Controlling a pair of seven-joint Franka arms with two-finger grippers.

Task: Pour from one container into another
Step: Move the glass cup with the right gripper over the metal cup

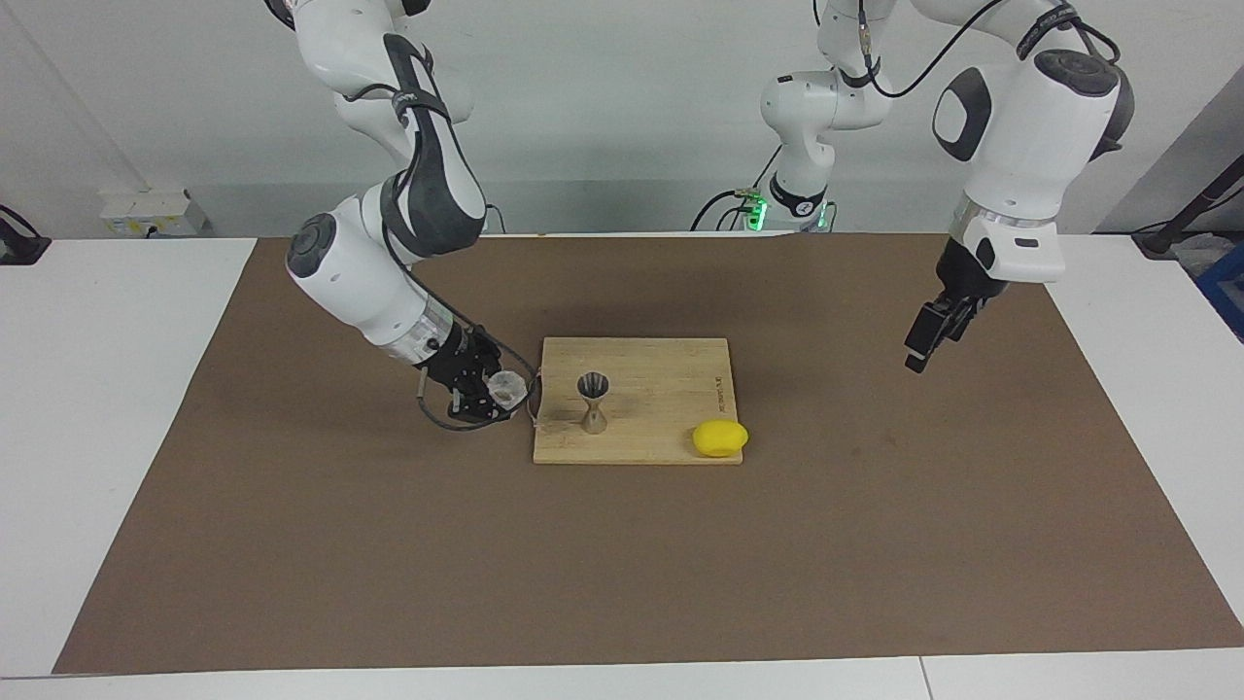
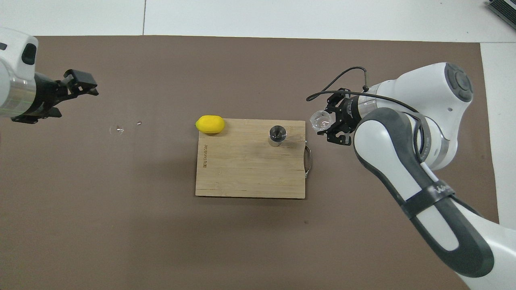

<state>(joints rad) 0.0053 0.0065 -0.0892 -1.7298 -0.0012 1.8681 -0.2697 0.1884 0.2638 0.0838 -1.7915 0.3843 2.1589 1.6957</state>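
The clear textured glass tumbler (image 1: 506, 388) is held in my right gripper (image 1: 489, 400), tipped on its side with its mouth toward the board. It hangs low over the mat, just off the board's edge at the right arm's end, and also shows in the overhead view (image 2: 321, 120) in the right gripper (image 2: 329, 123). The metal hourglass jigger (image 1: 593, 401) stands upright on the wooden cutting board (image 1: 671, 374), apart from the tumbler; it also shows from above (image 2: 277, 135). My left gripper (image 1: 920, 352) moves through the air over the mat at the left arm's end (image 2: 82, 83).
A yellow lemon (image 1: 720, 437) lies at the board's corner farthest from the robots, toward the left arm's end (image 2: 210, 124). The board (image 2: 242, 173) has a metal handle at the right arm's end. A few small shiny specks (image 2: 117, 129) lie on the brown mat.
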